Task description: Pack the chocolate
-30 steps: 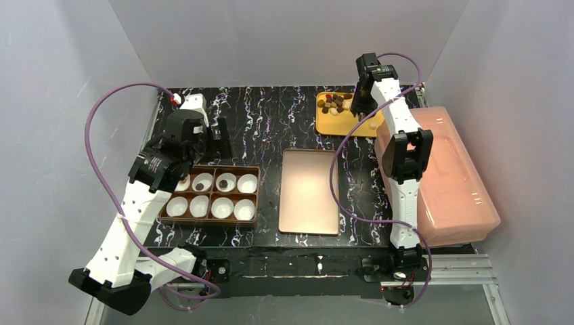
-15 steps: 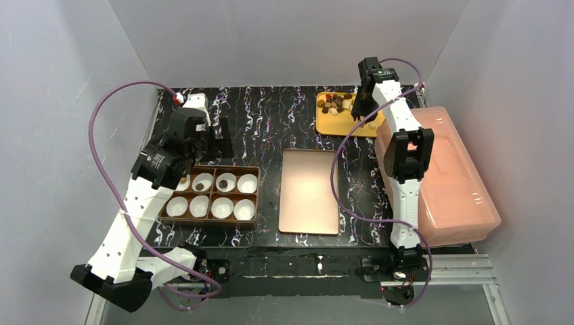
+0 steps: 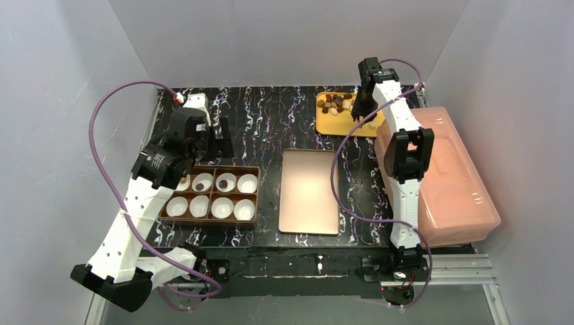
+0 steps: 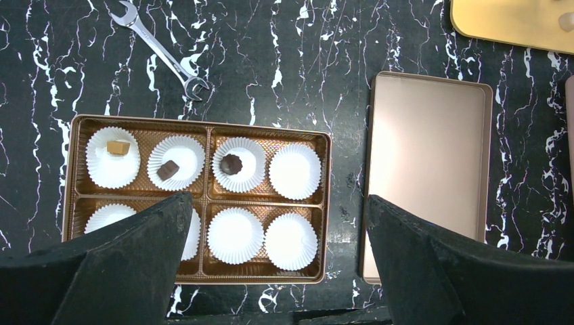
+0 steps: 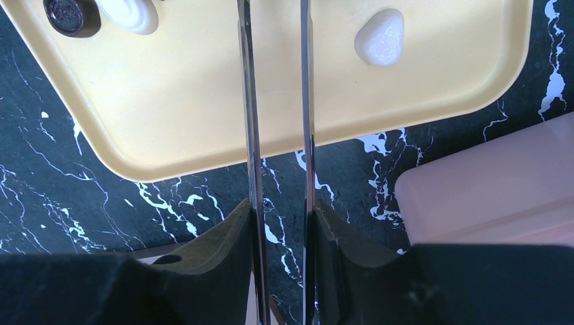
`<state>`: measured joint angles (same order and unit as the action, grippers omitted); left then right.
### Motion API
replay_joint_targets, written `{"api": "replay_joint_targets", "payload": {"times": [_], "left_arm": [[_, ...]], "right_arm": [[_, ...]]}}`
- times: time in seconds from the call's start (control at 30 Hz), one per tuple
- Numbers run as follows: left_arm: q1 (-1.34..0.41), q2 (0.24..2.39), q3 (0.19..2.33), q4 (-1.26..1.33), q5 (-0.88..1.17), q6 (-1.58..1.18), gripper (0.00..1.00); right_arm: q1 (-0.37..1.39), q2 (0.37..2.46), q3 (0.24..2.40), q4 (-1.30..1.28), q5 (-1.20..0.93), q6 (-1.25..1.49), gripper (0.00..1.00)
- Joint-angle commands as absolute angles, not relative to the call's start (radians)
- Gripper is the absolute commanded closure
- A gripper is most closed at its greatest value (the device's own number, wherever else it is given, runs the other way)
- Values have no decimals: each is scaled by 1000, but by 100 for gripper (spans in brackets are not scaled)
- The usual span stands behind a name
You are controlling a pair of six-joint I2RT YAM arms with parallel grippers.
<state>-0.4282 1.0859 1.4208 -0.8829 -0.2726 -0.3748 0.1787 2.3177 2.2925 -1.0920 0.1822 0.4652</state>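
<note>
Your left tool [image 4: 274, 203] hangs wide open and empty above the brown compartmented box [image 4: 323, 203] on the black marbled table [image 4: 304, 54]. The box holds eight white fluted paper cups [image 4: 295, 171] in two rows of four. Along the far row, the end cup nearest the silver wrench [image 4: 162, 51] holds a tan square chunk [image 4: 118, 147]. The next holds a dark slab [image 4: 168, 169], the third a dark round piece [image 4: 231, 163], and the fourth is bare. Two cups of the near row show empty, and your tool's finger covers most of the other two.

The rest of the chocolate [image 3: 334, 103] sits heaped on the yellow plastic tray [image 5: 169, 101] at the far side. Your right tool [image 5: 274, 81] is over that tray with its thin blades close together. Their tips run out of view, so you can't tell if anything is pinched.

The flat copper-brown rectangular lid [image 4: 426, 176] lies just beside the box. The pink translucent plastic bin [image 3: 453, 176] sits along the right edge.
</note>
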Motion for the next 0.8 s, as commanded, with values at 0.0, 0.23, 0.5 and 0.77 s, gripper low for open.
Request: {"api": "replay_joint_targets", "payload": {"times": [0.0, 0.23, 0.5, 0.77], "left_arm": [[-425, 1078, 1449, -894, -270, -376, 1], [-425, 1070, 1444, -893, -266, -379, 1], [-425, 1058, 1435, -889, -270, -383, 0], [-425, 1057, 1423, -894, -313, -370, 0]], "right_arm": [[176, 2228, 2302, -1098, 183, 467, 66], [178, 2149, 2260, -1103, 193, 468, 67], [202, 2081, 2208, -1115, 186, 467, 69], [305, 1941, 2124, -1117, 159, 463, 69]]}}
